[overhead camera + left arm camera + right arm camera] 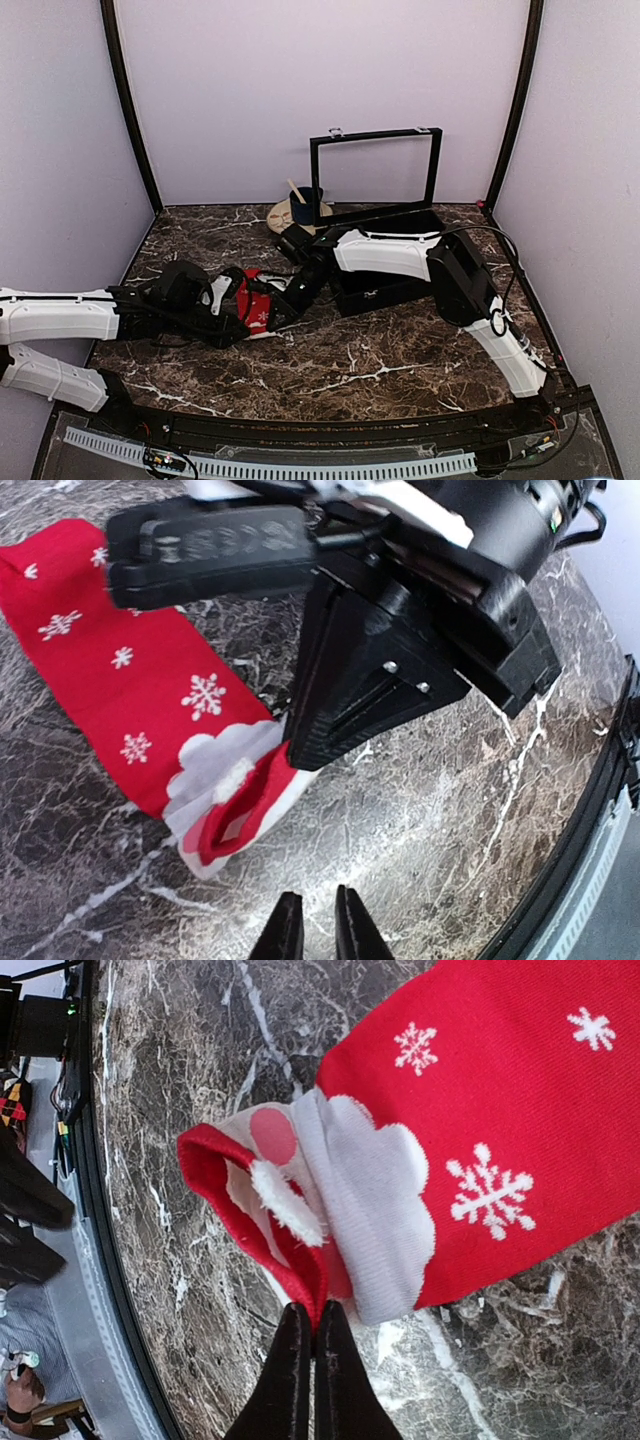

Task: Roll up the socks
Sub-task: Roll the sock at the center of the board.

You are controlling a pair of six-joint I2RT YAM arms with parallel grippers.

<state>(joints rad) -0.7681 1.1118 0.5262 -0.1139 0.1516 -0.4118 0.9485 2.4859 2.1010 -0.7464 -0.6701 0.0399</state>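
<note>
Two pincers are seen close over the socks, which are laid flat on the dark marbled tabletop, left of the black box. The right pincer is clamped on the red edge at the white-trimmed end of the socks, where the fabric is curled open. The left pincer is held near that same end, its fingertips close together with nothing gripped between them. A blue mug is set at the back.
</note>
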